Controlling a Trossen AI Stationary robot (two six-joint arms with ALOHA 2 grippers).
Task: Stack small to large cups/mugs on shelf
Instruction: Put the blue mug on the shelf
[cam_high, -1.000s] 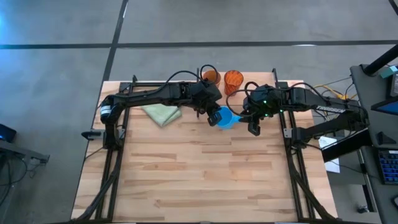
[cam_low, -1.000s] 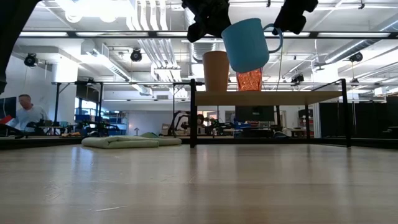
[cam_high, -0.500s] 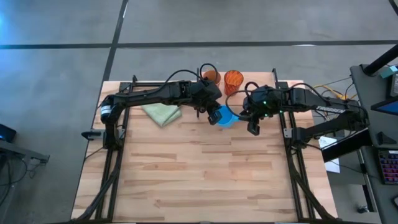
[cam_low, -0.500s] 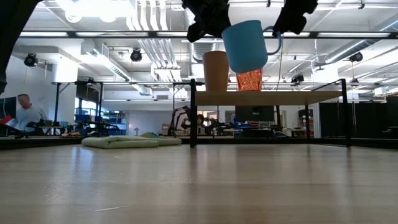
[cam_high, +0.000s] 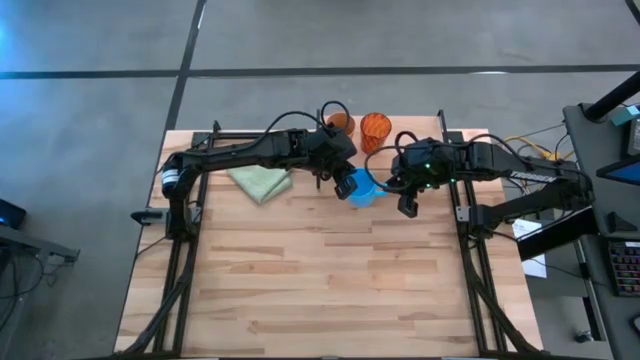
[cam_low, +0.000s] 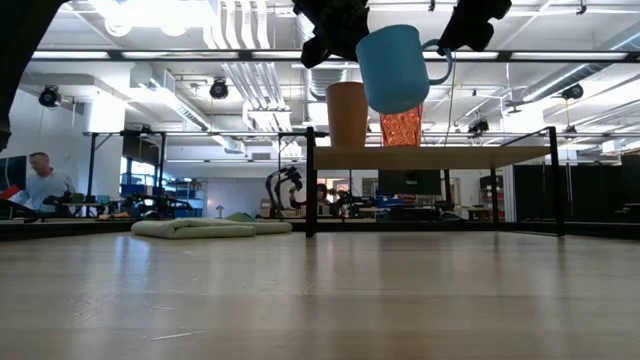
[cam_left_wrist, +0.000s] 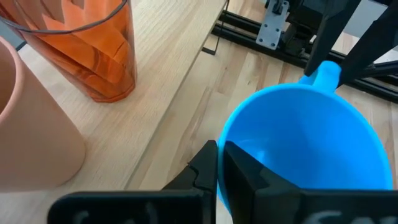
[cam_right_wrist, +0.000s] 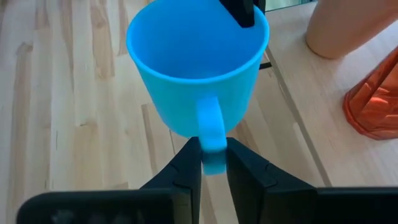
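Observation:
The blue mug hangs in the air between both grippers, in front of the shelf and about level with it. My left gripper is shut on the mug's rim. My right gripper is shut on its handle. In the low view the mug is upright and slightly tilted. The plain light-orange cup and the textured orange-red cup stand side by side on their bases on the shelf, behind the mug. My left gripper holds the mug's rim on the side away from the handle, one finger inside the mug and one outside. The mug is lifted clear of table and shelf. My right gripper pinches the mug's handle between its two fingers, coming down at a slant from the table's right. The mug stands nearly upright in the hold, opening up.
A pale green folded cloth lies on the table left of the shelf. The shelf's black upright frames stand at its ends. The wide near part of the tabletop lies in front of the arms. A person is in the room far behind.

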